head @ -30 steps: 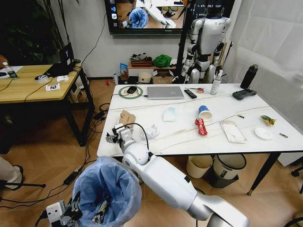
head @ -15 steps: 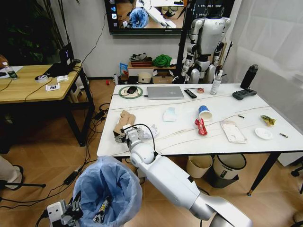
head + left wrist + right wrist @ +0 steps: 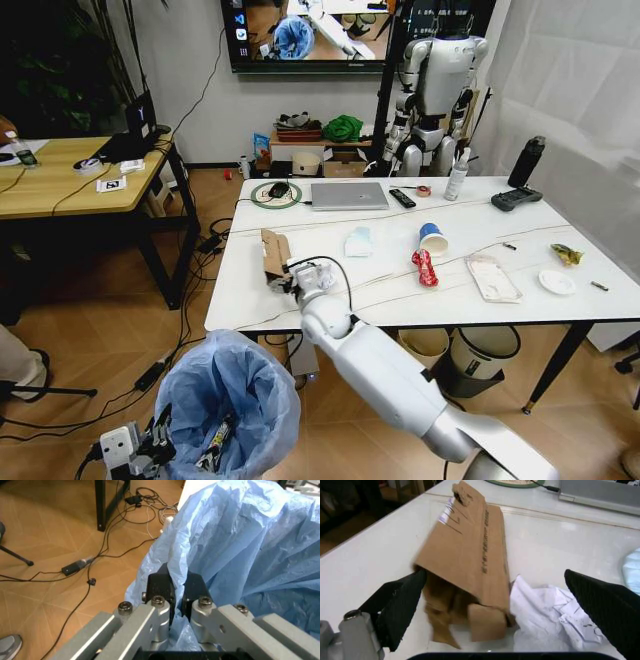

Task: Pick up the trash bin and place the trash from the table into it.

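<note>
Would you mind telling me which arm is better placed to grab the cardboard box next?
The right. Its end effector is open over the table with the cardboard box between its fingers, crumpled paper alongside. The left end effector is shut on the trash bin bag well above the floor.

Print on the cardboard box (image 3: 470, 558) is unreadable.
</note>
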